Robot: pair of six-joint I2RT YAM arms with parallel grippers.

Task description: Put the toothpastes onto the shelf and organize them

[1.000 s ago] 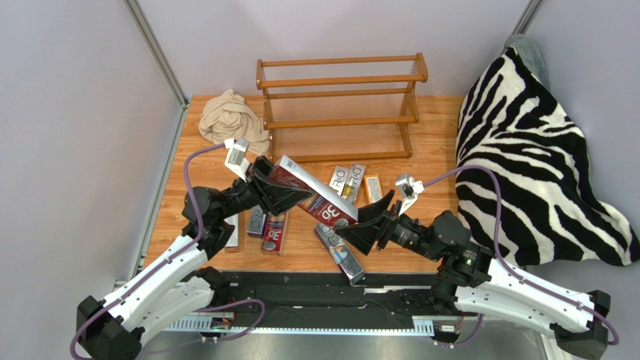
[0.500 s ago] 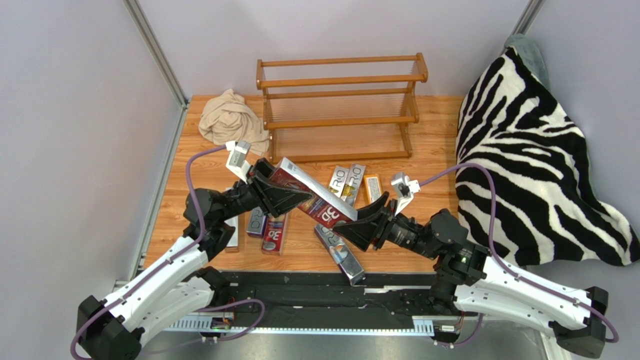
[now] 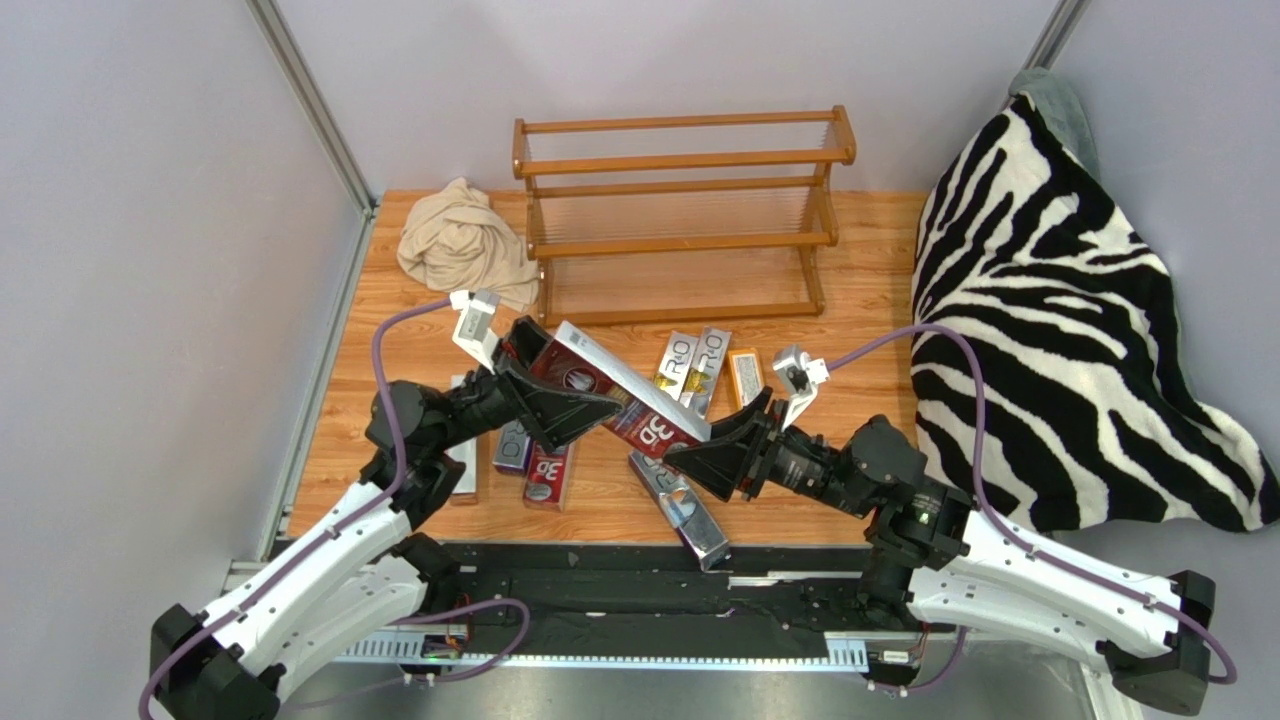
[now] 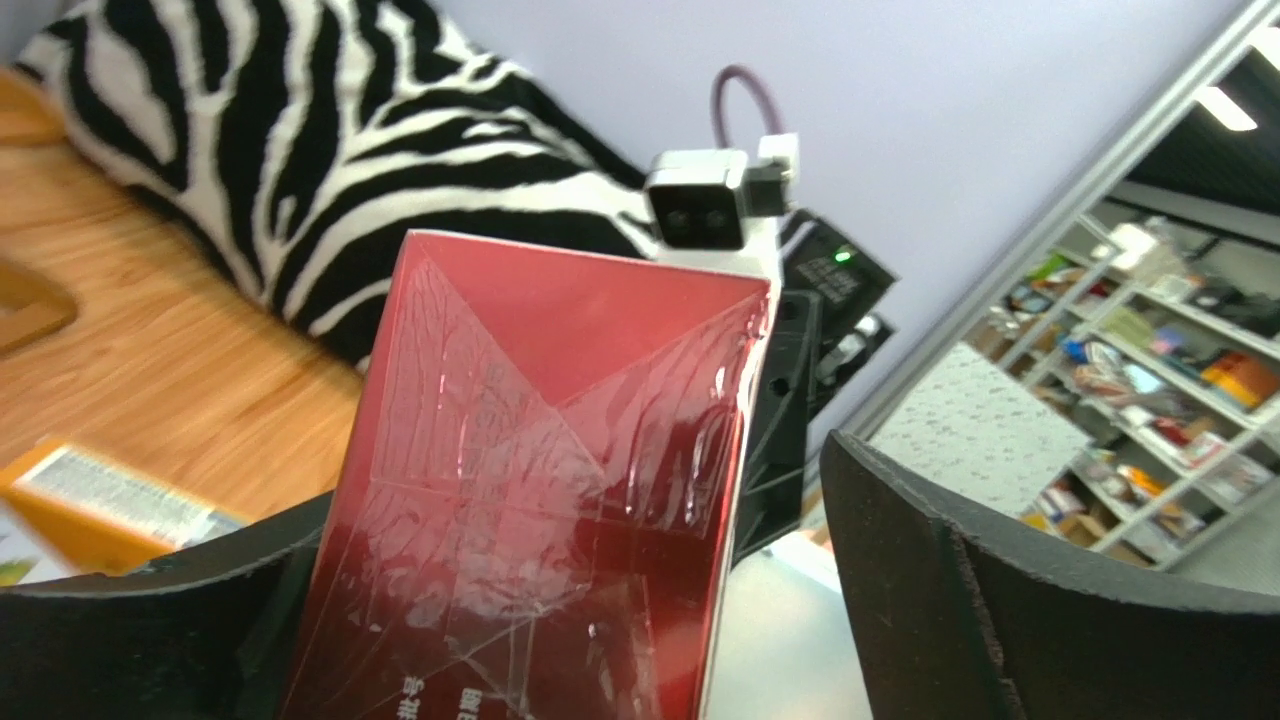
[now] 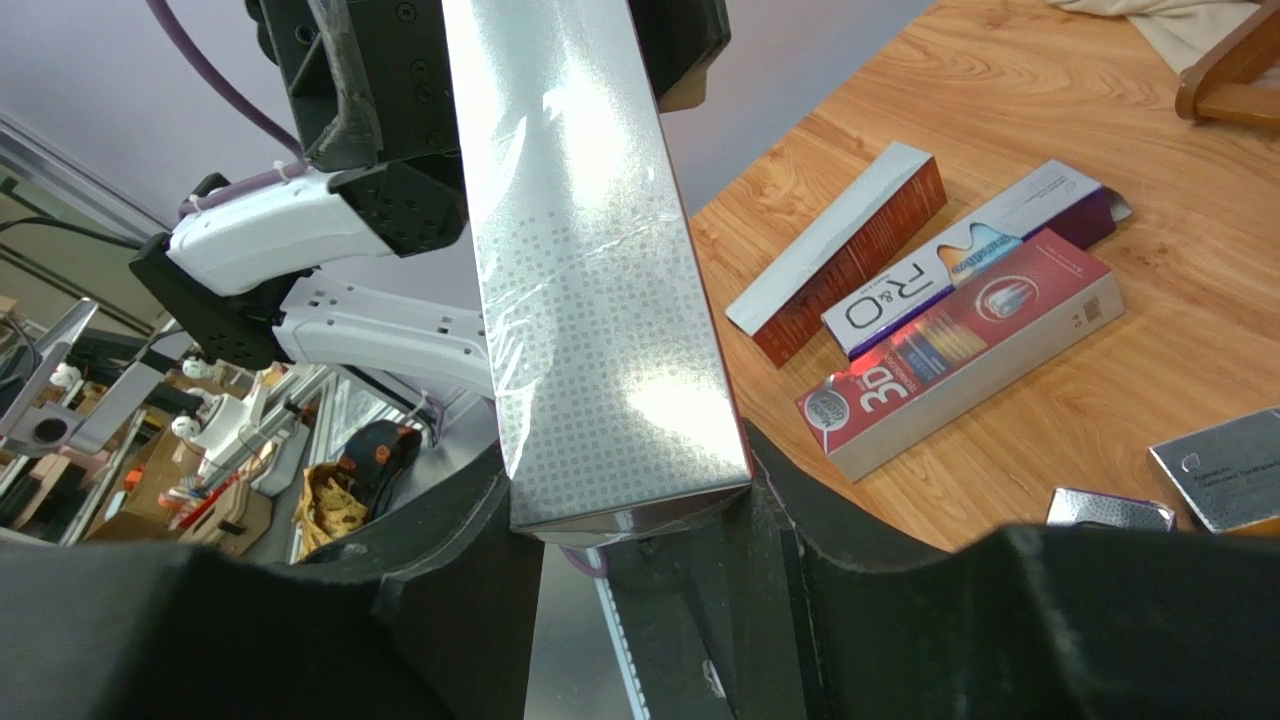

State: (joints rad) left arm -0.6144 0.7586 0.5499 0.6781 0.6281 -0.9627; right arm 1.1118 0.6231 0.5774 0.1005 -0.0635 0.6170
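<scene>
Left pincer (image 3: 580, 399) released red carton (image 3: 634, 402); right pincer (image 3: 703, 447) now gripping.

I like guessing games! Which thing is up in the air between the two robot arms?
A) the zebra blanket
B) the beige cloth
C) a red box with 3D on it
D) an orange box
C: the red box marked 3D is up off the table, with one end in the right gripper; the orange box lies flat on the table.
</scene>
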